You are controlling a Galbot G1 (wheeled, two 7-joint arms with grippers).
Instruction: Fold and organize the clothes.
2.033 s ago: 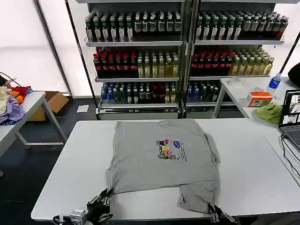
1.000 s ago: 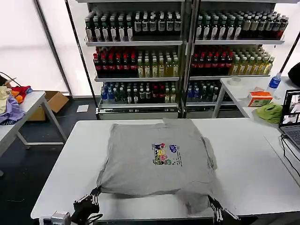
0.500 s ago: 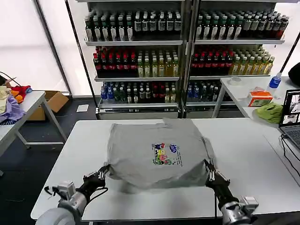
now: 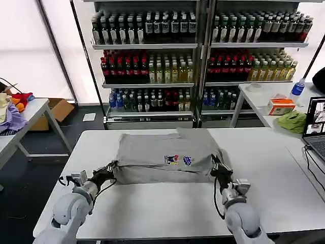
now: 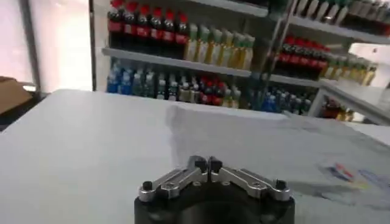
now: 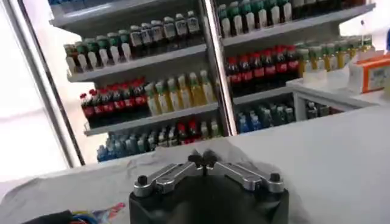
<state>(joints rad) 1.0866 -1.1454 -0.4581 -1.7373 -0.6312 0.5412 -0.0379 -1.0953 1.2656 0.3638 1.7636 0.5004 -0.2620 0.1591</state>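
White table (image 4: pixel 167 208) bears a half-folded grey shirt (image 4: pixel 152 157), hem pinched by left tool (image 4: pixel 112 166) and right tool (image 4: pixel 215 166)

Both grippers — left (image 4: pixel 112 166), right (image 4: pixel 214 166) — carried the shirt's (image 4: pixel 162 152) near hem forward, halving it.

Bright daylight glares through rear windows (image 4: pixel 25 46); both wrist views look softly blurred.
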